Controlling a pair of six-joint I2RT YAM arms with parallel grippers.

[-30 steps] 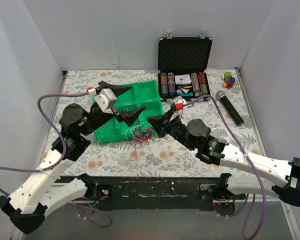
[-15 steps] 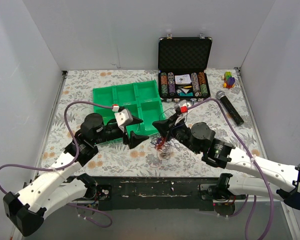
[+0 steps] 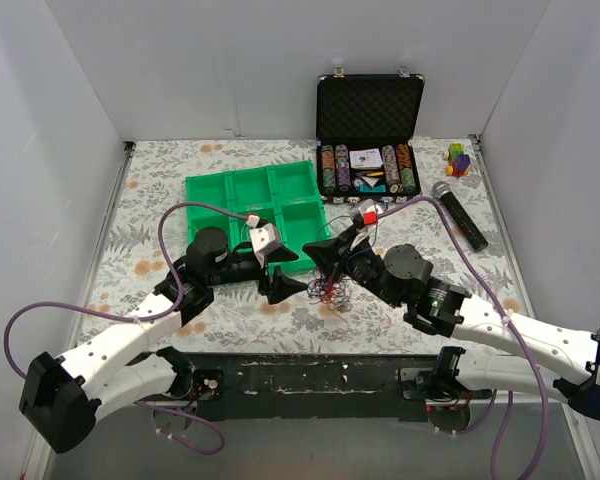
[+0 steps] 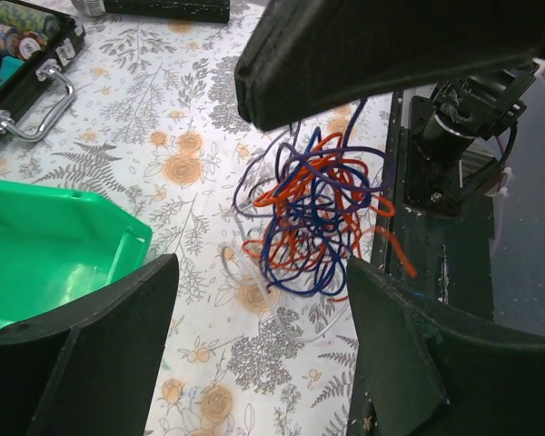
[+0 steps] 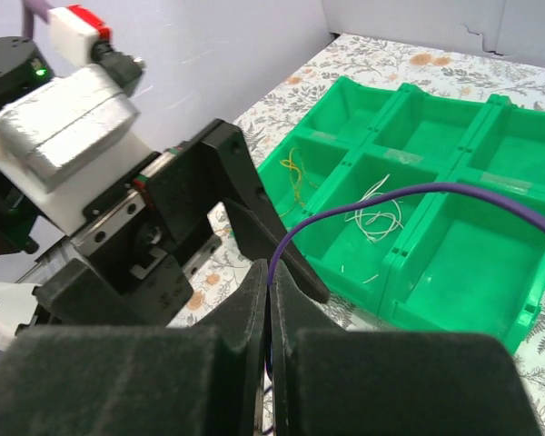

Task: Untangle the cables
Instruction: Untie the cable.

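The cables (image 3: 330,290) are a tangle of thin red, orange, blue and purple wires (image 4: 318,213). They hang above the flowered table from my right gripper (image 3: 330,262). That gripper (image 5: 269,277) is shut on a thin purple wire (image 5: 391,195), which arcs up out of its pads. My left gripper (image 3: 285,280) is open just left of the tangle, well above the table. In the left wrist view its jaws (image 4: 263,354) stand wide apart with only tablecloth between them, and the tangle lies just beyond their tips. White wires (image 5: 377,213) and yellow-green wires (image 5: 295,173) lie in the green tray's compartments.
A green compartment tray (image 3: 212,188) sits behind both grippers. An open black case of poker chips (image 3: 368,100) stands at the back right. A microphone (image 3: 458,212) and a small coloured toy (image 3: 459,158) lie further right. The table's black front edge (image 4: 436,182) is close to the tangle.
My left arm has come down from over the green tray to the front right, beside the tangle. The right gripper has hardly moved.
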